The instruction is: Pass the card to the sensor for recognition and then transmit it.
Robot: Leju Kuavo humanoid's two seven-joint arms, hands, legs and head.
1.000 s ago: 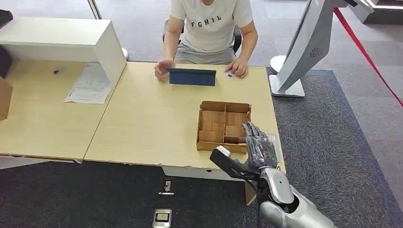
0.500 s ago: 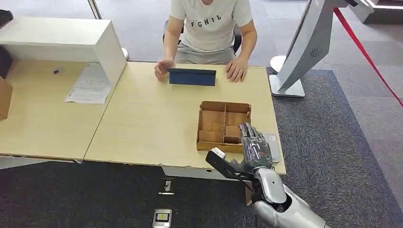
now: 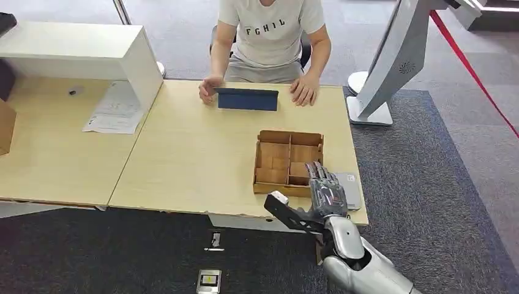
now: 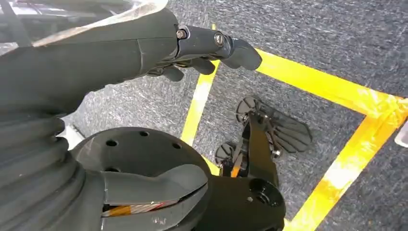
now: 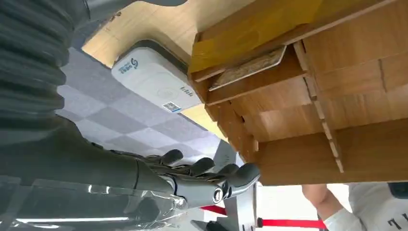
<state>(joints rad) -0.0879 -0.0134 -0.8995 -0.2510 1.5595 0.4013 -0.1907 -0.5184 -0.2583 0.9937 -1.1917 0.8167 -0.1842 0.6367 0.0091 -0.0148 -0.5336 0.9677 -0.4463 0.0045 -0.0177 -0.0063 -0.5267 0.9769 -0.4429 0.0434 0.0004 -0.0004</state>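
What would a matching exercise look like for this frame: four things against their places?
Things:
1. wooden divided box
2. blue tablet
3. white card reader
4. right hand

Places:
A. between the seated person's hands at the far edge of the table
B. flat at the table's near right corner, beside the box
C. over the box's near right corner, holding nothing
D. on the table's right half, compartments facing up

Pairs: 1-D, 2-A, 3-B, 4-C
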